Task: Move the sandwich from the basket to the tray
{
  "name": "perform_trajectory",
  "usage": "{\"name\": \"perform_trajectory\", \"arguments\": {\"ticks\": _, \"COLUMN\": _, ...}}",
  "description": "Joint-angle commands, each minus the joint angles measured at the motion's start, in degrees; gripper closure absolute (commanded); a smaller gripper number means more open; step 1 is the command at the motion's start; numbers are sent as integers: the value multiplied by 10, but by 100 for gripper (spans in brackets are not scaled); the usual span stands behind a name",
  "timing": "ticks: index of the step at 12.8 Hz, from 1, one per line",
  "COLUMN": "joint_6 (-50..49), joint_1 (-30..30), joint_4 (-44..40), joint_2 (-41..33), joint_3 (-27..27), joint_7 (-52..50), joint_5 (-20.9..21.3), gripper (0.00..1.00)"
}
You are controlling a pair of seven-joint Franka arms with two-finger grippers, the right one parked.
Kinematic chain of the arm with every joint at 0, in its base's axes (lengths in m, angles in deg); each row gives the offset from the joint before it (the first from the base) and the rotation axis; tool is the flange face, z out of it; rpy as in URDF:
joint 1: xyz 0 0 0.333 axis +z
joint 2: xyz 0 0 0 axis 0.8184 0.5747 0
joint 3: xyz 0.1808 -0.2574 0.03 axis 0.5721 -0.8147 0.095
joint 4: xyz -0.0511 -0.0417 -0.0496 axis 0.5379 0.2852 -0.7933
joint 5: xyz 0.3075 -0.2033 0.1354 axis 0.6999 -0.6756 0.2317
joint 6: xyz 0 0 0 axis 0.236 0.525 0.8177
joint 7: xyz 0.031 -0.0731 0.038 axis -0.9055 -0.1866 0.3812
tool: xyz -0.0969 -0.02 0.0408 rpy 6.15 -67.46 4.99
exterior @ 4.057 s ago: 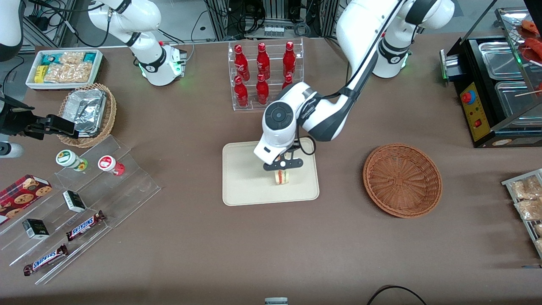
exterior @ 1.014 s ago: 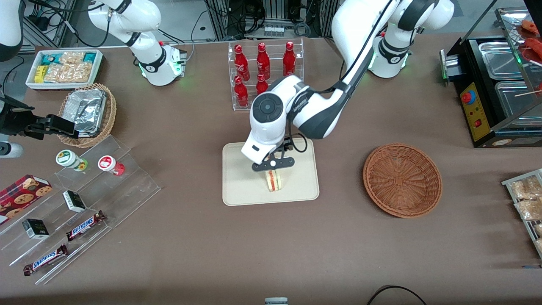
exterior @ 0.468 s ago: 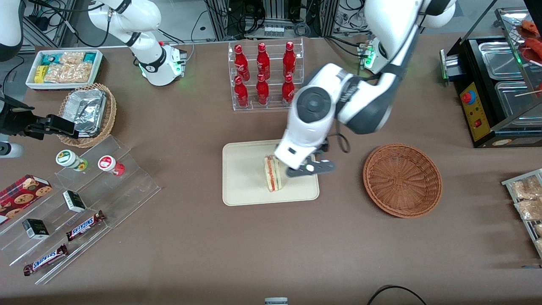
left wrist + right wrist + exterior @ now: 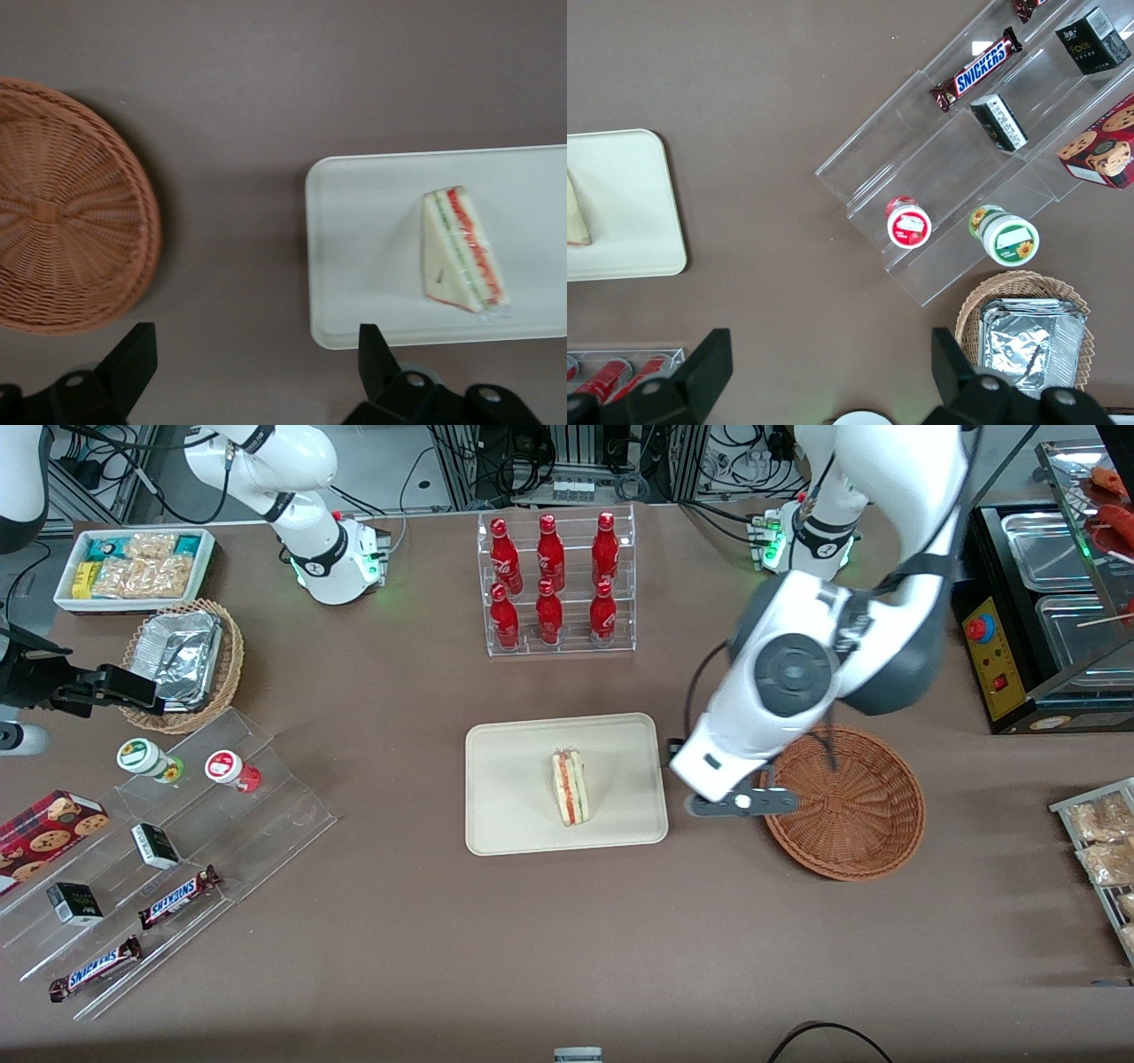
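Observation:
The sandwich (image 4: pixel 571 786) lies on the cream tray (image 4: pixel 505 797) near the tray's middle, cut side up, its red, orange and green layers showing; it also shows in the left wrist view (image 4: pixel 462 251) on the tray (image 4: pixel 372 266). The reddish-brown basket (image 4: pixel 855 815) is empty, toward the working arm's end; it shows in the wrist view too (image 4: pixel 62 212). My left gripper (image 4: pixel 741 804) hangs above bare table between the tray's edge and the basket's rim. It is open and holds nothing (image 4: pixel 257 354).
A clear rack of red bottles (image 4: pixel 554 584) stands farther from the front camera than the tray. A tan basket with a foil container (image 4: pixel 182 657), a snack bin (image 4: pixel 137 567) and a clear stepped display (image 4: pixel 177 850) lie toward the parked arm's end. A black warmer (image 4: pixel 1036 611) stands past the basket.
The gripper let go of the sandwich on the tray, rose and swung away toward the basket. The sandwich stays on the tray where it was set.

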Motion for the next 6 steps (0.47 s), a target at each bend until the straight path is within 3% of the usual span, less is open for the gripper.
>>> {"name": "perform_trajectory", "arguments": {"ticks": 1, "joint_6": -1, "joint_1": 47, "joint_4": 78, "joint_2": -69, "joint_3": -6, "joint_7": 85, "joint_5": -4, "gripper": 0}}
{"name": "perform_trajectory", "arguments": {"ticks": 6, "joint_6": -56, "joint_1": 142, "joint_4": 136, "joint_2": -150, "joint_3": -6, "joint_7": 241, "joint_5": -4, "gripper": 0}}
